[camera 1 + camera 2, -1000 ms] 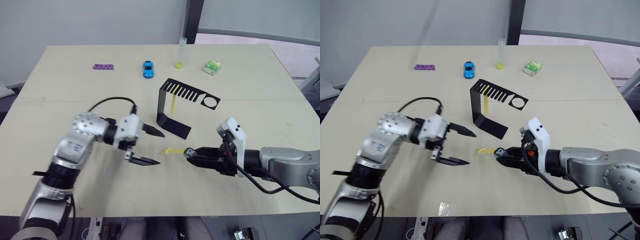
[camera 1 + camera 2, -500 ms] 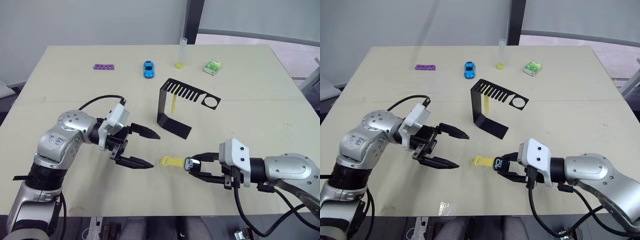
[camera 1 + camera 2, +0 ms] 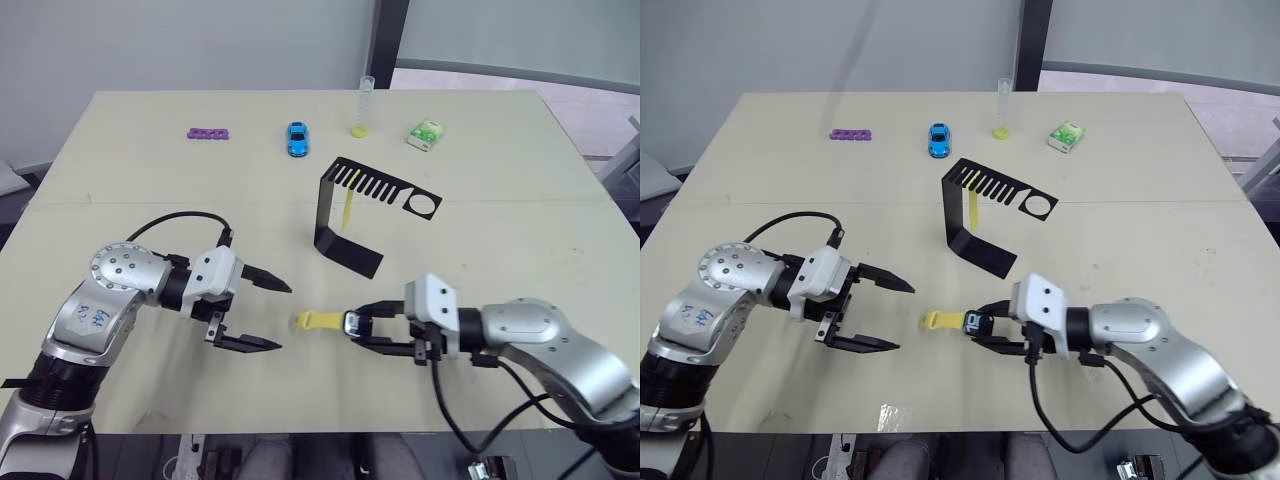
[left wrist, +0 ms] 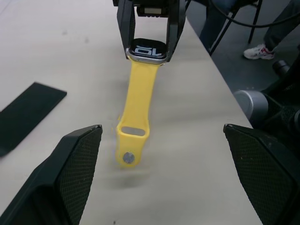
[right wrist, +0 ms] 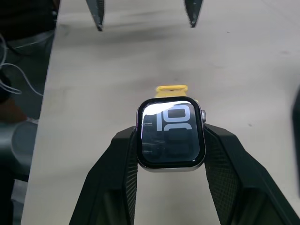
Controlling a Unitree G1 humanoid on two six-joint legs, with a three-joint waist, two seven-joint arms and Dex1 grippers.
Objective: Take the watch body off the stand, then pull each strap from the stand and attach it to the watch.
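The right gripper (image 3: pixel 362 328) is holding the small dark rounded-square watch body (image 3: pixel 353 323) between its two black fingers, which are closing on its two sides, low over the beige table (image 3: pixel 500 200) at the near middle. The dark screen is showing light digits in the right wrist view. One narrow yellow rubber strap (image 3: pixel 318 320) is already sitting on the watch body and is pointing from it to the left, toward the left gripper (image 3: pixel 263 314); its free end with a slot and a round stud is in the air above the table.

The left gripper is staying near this strap end, not touching it, with its two fingers spread wide apart and holding nothing.

The black bent-sheet stand (image 3: pixel 325 215) is standing upright further away, at the middle of the table, and the second yellow strap (image 3: pixel 346 208) is hanging from one slot of its comb-like top arm.

At the far side are lying a purple block strip (image 3: pixel 206 133), a small blue toy car (image 3: pixel 296 138), a clear tube with yellow base (image 3: pixel 363 106) and a green-white packet (image 3: pixel 425 133).
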